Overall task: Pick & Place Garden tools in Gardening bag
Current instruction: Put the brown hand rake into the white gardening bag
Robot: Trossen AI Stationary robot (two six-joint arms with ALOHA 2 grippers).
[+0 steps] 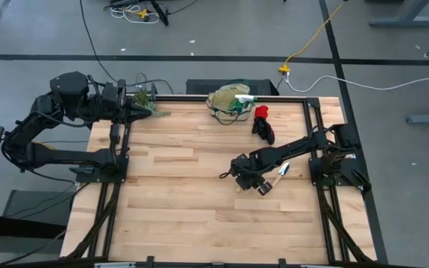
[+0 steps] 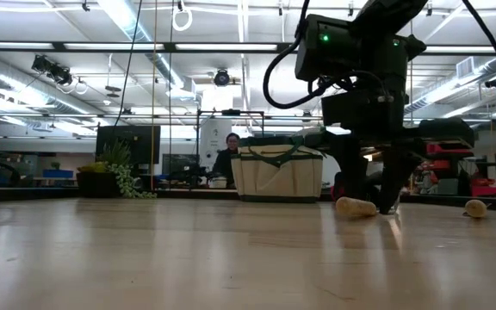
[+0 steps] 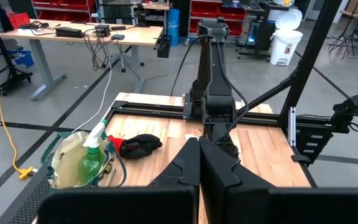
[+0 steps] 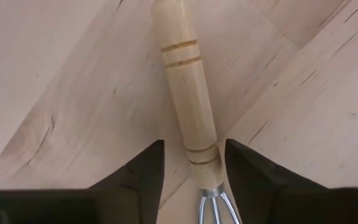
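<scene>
- The right gripper (image 4: 193,168) was low over the table (image 1: 177,201), its 2 fingers (image 4: 143,171) spread either side of the rake (image 4: 188,106) handle, not yet clamped.
- The trowel (image 1: 281,172) lay just beside it.
- The glove (image 1: 262,123) lay near the bag (image 1: 226,99) at the far edge.
- The left gripper (image 3: 199,163) was pressed together, over the far left corner.

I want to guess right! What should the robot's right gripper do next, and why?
Probably close the right gripper on the wooden-handled hand rake: its fingers straddle the handle lying flat on the wooden table, with gaps on both sides.
</scene>
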